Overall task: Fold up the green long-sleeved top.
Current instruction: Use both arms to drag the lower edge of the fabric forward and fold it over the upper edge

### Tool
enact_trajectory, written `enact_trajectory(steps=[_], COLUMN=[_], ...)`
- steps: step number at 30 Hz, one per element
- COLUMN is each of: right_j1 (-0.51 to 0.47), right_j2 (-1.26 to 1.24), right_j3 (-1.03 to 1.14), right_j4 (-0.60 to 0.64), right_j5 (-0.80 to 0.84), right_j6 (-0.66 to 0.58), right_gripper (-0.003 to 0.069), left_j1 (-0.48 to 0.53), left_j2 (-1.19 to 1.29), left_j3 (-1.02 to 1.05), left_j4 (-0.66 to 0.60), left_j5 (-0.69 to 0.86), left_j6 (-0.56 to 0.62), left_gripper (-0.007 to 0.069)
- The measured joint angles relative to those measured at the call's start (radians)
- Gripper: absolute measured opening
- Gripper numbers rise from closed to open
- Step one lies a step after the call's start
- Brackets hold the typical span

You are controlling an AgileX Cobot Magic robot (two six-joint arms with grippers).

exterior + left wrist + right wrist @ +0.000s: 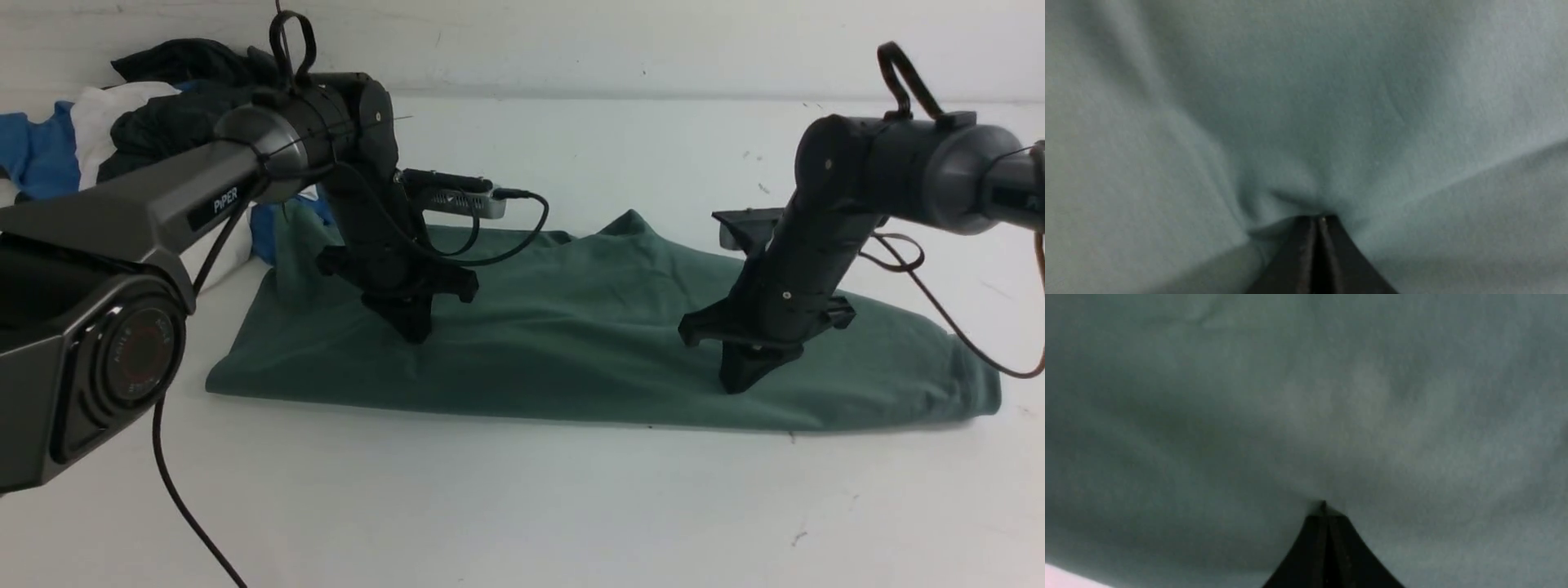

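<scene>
table front [522,506]: this near strip is where cloth lands if you pull toward yourself. The surface looks smooth, so a dragged layer could slide off the one under it.
green long-sleeved top [571,351]: it lies across the middle of the table as a long, low band. Its near edge is rounded and thick, so it looks already doubled over.
right gripper [737,385]: jaws together, tip dug into the cloth close to the near edge, toward the band's right end. Around its fingertips [1339,547] the fabric barely puckers, so you cannot tell whether any cloth is caught. If you lift, it may come up with nothing, or with the top layer alone.
left gripper [414,333]: jaws closed, set farther back, toward the left end. Creases run into its fingertips [1298,253], which reads as a small pinch of fabric. A bite that thin may slip under the cloth's weight.
uneven lift: if only one side holds, the band twists and the fold opens.
camera cable [522,233]: it loops low behind the left gripper and could snag a raised fold.
far edge [633,219]: it stands in a peak and could get trapped as a crease.
clothes pile [122,114]: it sits far left, by the top's end, and a wide sweep may drag a garment along.
</scene>
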Motion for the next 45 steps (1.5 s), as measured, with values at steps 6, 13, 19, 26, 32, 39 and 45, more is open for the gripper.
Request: enact_trajectory(steps=[6, 13, 19, 26, 32, 39, 45], right_j1=[0.0, 0.0, 0.0, 0.0, 0.0, 0.0, 0.0], right_j2=[-0.046, -0.165, -0.322, -0.494, -0.575, -0.577, -0.577], right_j3=[0.102, 0.307, 0.501, 0.575, 0.575, 0.575, 0.575], right_j4=[-0.008, -0.006, 0.003, 0.011, 0.032, 0.06, 0.07], right_j5=[-0.013, -0.081, -0.136, -0.09, -0.072, -0.072, -0.082], right_j6=[0.0, 0.0, 0.0, -0.004, -0.007, -0.018, -0.023], right_gripper=[-0.0013, -0.0014, -0.0014, -0.0014, -0.0014, -0.0014, -0.0014], left_j1=[-0.007, -0.053, -0.07, -0.07, 0.01, 0.112, 0.118], left_j2=[-0.088, -0.259, -0.407, -0.587, -0.567, -0.399, -0.272], left_j3=[0.169, 0.468, 0.719, 0.818, 0.559, 0.369, 0.344], left_j4=[-0.007, -0.004, 0.005, 0.048, 0.063, 0.075, 0.056], left_j5=[-0.021, -0.111, -0.229, -0.262, -0.034, 0.007, -0.014], left_j6=[-0.003, -0.003, -0.012, -0.014, -0.037, -0.025, 0.147], left_gripper=[-0.0004, -0.0004, -0.0004, -0.0004, -0.0004, -0.0003, 0.0062])
